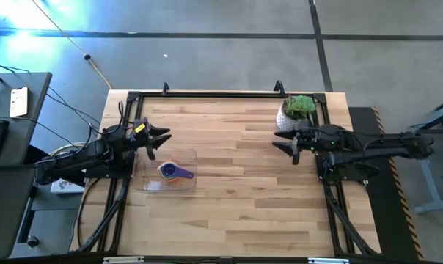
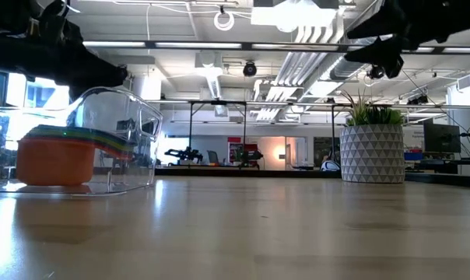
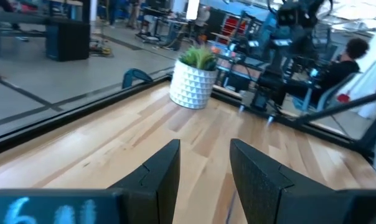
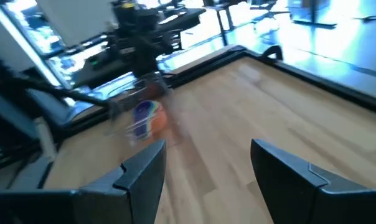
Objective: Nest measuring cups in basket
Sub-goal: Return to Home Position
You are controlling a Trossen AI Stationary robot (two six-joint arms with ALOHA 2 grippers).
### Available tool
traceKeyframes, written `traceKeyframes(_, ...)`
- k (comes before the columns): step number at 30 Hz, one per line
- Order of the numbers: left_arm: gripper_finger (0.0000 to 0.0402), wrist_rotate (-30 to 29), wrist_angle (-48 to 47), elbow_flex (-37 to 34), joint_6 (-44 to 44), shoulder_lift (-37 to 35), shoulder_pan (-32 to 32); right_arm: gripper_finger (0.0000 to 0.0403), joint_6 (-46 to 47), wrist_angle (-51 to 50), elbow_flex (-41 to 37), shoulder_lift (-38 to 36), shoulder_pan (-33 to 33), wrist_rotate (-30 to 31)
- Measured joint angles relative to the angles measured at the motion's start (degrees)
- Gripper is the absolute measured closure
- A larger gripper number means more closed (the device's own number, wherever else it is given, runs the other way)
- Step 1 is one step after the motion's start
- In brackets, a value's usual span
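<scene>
The stacked cups [image 1: 174,173] in the basket [image 1: 193,155] look light and slippery; pinch the basket's wall. Your left hand [image 3: 205,144] and right hand [image 4: 208,146] hang empty, spread apart.

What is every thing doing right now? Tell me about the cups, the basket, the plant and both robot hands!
Basket: upright on the table, not empty.
Cups: nested in one stack inside the basket.
Plant: standing upright.
Left gripper: open, empty, raised by the basket.
Right gripper: open, empty, raised beside the plant.
</scene>
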Motion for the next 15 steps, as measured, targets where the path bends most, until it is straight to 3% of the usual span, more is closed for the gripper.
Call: traceKeyframes(15,0.0271,-1.9,0.0,0.0,-0.3,0.0,0.0,0.0177,1.7,7.3,-14.4,-13.6,0.0,-4.0)
